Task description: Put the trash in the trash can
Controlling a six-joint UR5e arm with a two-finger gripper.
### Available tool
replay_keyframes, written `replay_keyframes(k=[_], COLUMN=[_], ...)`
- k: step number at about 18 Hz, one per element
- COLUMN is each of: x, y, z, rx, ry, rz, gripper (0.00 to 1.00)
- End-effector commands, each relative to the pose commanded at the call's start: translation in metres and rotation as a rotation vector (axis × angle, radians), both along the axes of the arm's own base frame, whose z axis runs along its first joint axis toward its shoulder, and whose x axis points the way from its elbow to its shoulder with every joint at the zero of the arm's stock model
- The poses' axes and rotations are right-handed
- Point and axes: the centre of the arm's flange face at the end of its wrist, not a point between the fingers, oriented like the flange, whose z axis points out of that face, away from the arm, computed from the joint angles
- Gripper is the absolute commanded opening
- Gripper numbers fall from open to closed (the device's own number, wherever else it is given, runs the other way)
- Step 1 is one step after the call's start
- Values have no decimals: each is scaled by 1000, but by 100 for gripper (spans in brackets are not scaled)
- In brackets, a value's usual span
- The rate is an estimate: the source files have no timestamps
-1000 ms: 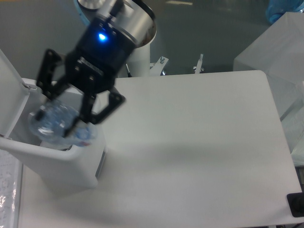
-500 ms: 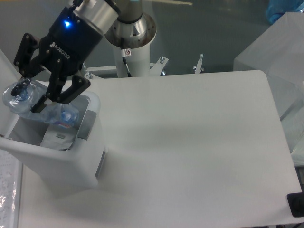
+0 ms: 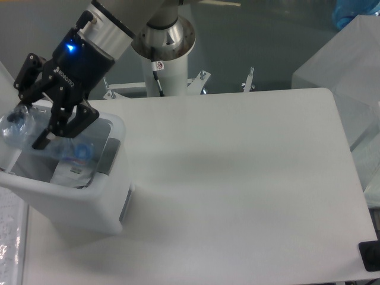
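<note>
The trash can is a boxy white bin at the table's left edge, with its flip lid standing open on the far left and a grey latch panel on its rim. My gripper hangs over the bin's opening, opening around the crushed clear bottle. One end of the bottle sticks out left toward the lid. The other end, with a blue spot, dips inside the bin. A pale crumpled wrapper lies inside the bin below it.
The arm's white base column stands behind the table, with two metal clamps on the back edge. A translucent box is off the right side. A black object sits at the front right corner.
The gripper has carried the bottle left and back across the bin, from over its front rim to over the opening near the lid. The bottle's far end now dips inside.
</note>
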Motion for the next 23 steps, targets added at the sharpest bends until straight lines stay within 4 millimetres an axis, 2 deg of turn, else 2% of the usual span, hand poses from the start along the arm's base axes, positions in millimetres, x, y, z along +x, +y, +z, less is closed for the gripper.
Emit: replay_keyframes(k=[3,5,9,11,15,18,20,21,23], x=[-1,-12,-75,-111,-182,-227,-254,-267,-288], y=[-3,-4,-29,-48,-86,-104,-109,-112,-120], z=[-14,-17,-21,-26,-51,-80,-108,-123,-142], rx=[-16,-22,-29,-37,-65,-96,-123,-136,-178], ry=[-8,-12,-10,-20,-56,-96,-102,-84,-16], rz=[-2,16,132,202,327,393,408,403,409], gripper=[100,100,100,100,100,100,100,100,100])
